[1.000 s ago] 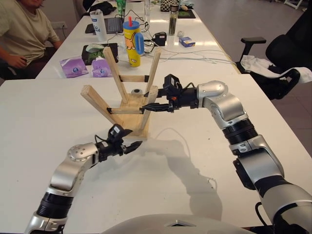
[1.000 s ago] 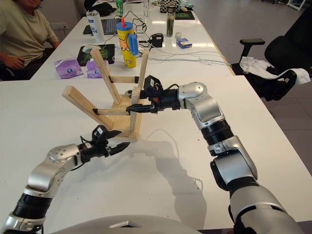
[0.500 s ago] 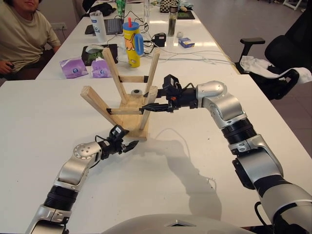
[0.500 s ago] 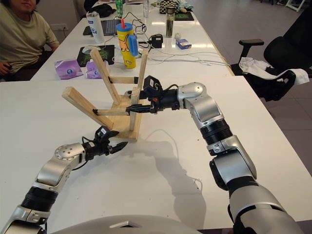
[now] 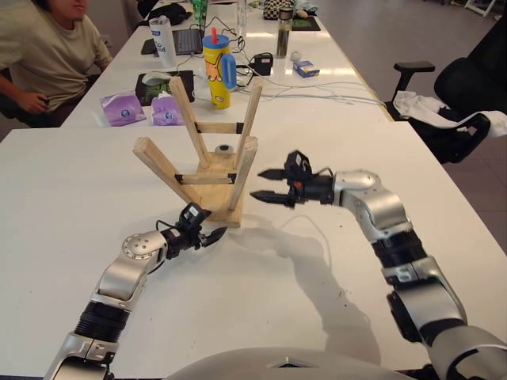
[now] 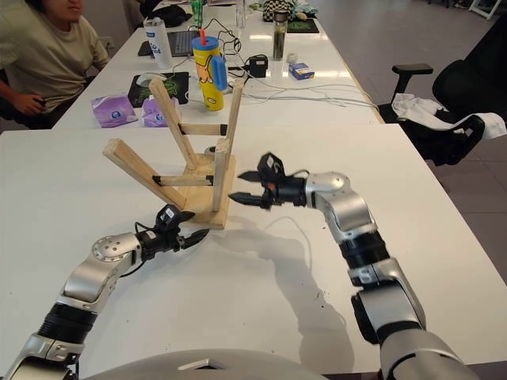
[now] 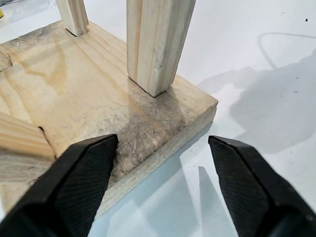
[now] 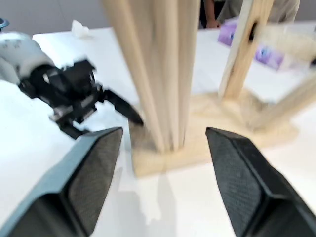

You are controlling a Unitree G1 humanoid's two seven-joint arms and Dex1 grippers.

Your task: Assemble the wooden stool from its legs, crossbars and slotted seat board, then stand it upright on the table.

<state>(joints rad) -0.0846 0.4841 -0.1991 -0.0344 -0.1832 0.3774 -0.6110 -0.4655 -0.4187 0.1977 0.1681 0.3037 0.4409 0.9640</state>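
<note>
The wooden stool stands upside down, its seat board (image 5: 214, 207) flat on the white table (image 5: 71, 198) and its legs (image 5: 243, 176) and crossbars (image 5: 204, 180) pointing up. My left gripper (image 5: 207, 235) is open low at the board's near corner (image 7: 197, 111), one finger on either side of it, not clamped. My right gripper (image 5: 269, 184) hangs open just right of the nearest leg (image 8: 158, 74), with nothing between its fingers. The left gripper (image 8: 74, 98) shows beyond that leg in the right wrist view.
On the table behind stand a yellow cup (image 5: 214, 67), two purple tissue packs (image 5: 123, 108), a bottle (image 5: 161, 41) and cables. A small round object (image 5: 224, 148) lies behind the stool. A black chair (image 5: 467, 87) stands at the right.
My right gripper has let go of the stool's leg, opened and drawn back to the right. My left gripper edged closer to the seat board's corner. The stool stayed put.
</note>
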